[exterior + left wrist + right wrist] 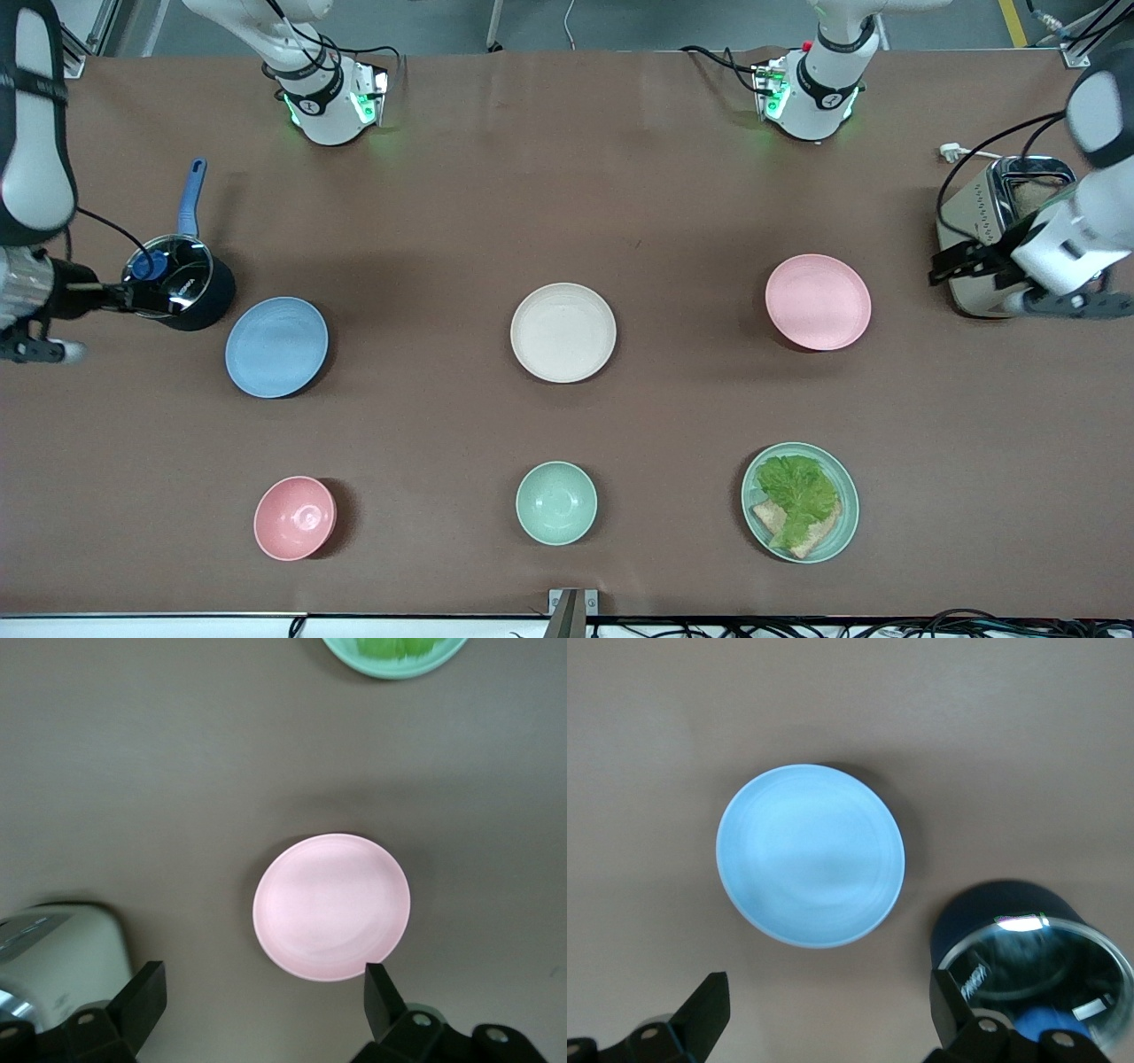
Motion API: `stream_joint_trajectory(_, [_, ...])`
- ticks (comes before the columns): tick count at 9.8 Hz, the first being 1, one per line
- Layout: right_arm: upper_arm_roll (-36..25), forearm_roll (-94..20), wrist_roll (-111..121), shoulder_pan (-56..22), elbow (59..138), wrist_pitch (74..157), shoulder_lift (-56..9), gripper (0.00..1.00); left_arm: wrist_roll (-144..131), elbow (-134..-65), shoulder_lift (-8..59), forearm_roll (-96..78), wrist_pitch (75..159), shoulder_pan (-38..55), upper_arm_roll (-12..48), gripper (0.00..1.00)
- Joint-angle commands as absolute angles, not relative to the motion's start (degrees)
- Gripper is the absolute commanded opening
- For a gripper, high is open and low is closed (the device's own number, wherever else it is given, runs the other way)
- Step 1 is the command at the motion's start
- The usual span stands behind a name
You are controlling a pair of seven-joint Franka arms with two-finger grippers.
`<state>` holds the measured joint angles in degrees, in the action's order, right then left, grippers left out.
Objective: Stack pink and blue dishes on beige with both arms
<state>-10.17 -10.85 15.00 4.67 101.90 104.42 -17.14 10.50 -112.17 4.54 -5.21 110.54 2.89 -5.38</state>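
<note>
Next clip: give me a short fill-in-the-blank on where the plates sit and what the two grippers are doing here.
1. The beige plate lies on the table between the blue plate and the ____ plate.
2. The left gripper holds nothing; its fingers are ____.
3. The right gripper is over the dark ____, beside the blue plate.
4. The mint-green bowl lies ____ to the front camera than the beige plate.

Missing words: pink; open; pot; nearer
</note>
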Motion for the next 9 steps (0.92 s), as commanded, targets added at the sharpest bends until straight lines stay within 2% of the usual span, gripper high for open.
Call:
stream_joint_trajectory(1, [-13.43, -18.16, 26.48, 5.8, 101.95, 107.47, -23.0, 1.0, 16.59, -115.65, 12.62, -9.91, 117.56, 3.08, -5.98, 0.99])
stream_joint_trajectory(3, [-14.76, -24.05, 33.02, 5.98, 102.3, 109.68, -27.75, 1.0, 20.81, -116.54, 18.87, -12.56, 121.53, 3.08, -5.98, 0.99])
stream_joint_trajectory(5, [-15.73, -29.51, 38.29, 6.06, 103.44, 110.21, -30.66, 1.0, 23.28, -116.98, 22.39, -12.66, 123.39, 2.12, -6.15, 0.98])
stream_joint_trajectory(7, [-15.82, -31.2, 40.95, 6.15, 104.76, 113.1, -32.43, 1.0, 27.24, -117.85, 25.04, -12.66, 123.66, 1.76, -7.29, 0.84])
stream_joint_trajectory(9, [-15.82, -32.77, 41.92, 6.07, 107.57, 116.44, -32.43, 0.98, 27.25, -121.18, 25.05, -14.48, 123.84, 1.32, -8.08, 0.65])
